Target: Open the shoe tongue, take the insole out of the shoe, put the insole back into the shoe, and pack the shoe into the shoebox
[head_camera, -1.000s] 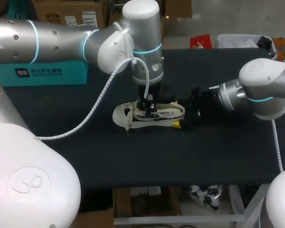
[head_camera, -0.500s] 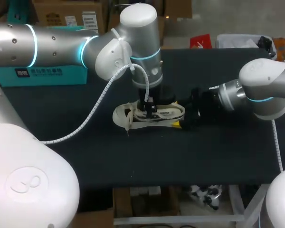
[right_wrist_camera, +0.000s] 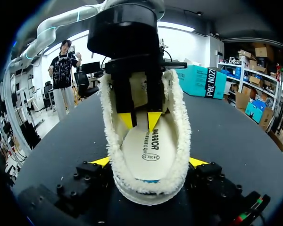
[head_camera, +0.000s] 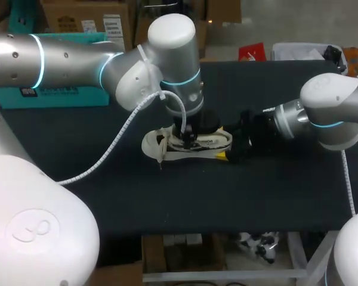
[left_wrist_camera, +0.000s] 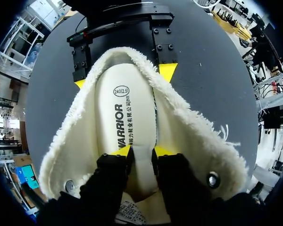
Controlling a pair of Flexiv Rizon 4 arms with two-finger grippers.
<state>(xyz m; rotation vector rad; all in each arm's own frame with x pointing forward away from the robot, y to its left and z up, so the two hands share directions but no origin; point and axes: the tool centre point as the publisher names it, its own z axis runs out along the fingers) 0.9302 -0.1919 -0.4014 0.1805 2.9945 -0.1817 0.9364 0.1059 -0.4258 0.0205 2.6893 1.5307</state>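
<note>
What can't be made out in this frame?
Shoebox: head view, the left arm crosses its top; open or closed, unclear.
Insole, front end: left wrist view, hidden under the left gripper.
Shoe opening: head view, covered by the left arm's wrist.

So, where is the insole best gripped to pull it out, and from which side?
Probably its narrow middle, from above: the insole lies flat in the open shoe, fleece walls around it, the right gripper holding the heel.
</note>
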